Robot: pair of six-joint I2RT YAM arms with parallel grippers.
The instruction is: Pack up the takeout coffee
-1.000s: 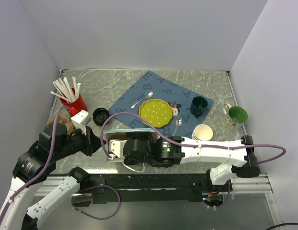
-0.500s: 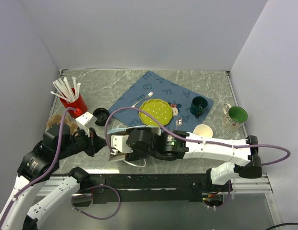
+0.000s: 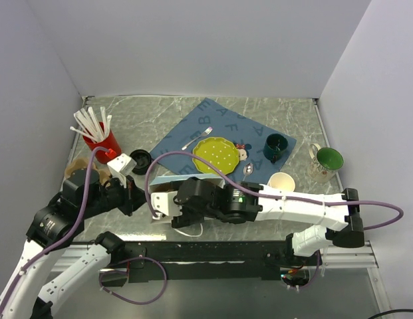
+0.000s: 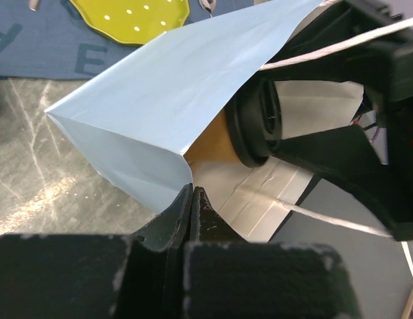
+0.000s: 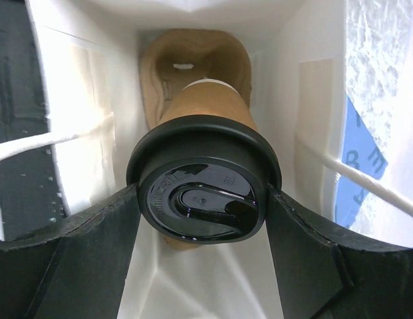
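The takeout coffee [image 5: 205, 193], a tan paper cup with a black lid, lies inside a white paper bag [image 5: 80, 133] whose outside is light blue [image 4: 159, 86]. My right gripper [image 5: 205, 222] holds the lid, one finger [image 5: 93, 252] on each side. The cup's foot points at a brown moulded cup carrier [image 5: 193, 60] deep in the bag. My left gripper [image 4: 191, 194] is shut on the bag's rim at the mouth, with the lid [image 4: 254, 126] just beyond it. In the top view both grippers meet at the bag [image 3: 163, 180] near the front left.
A red cup of straws [image 3: 100, 138] and a loose black lid [image 3: 141, 158] stand behind the left arm. The blue placemat [image 3: 223, 119] bears a yellow plate [image 3: 215, 155], a fork and a dark mug [image 3: 276, 146]. Stacked paper cups [image 3: 281, 181] and a green-lined mug [image 3: 326, 161] stand at the right.
The right arm has pushed left with the cup, further into the bag. The left gripper has hardly moved, still pinching the bag's rim.
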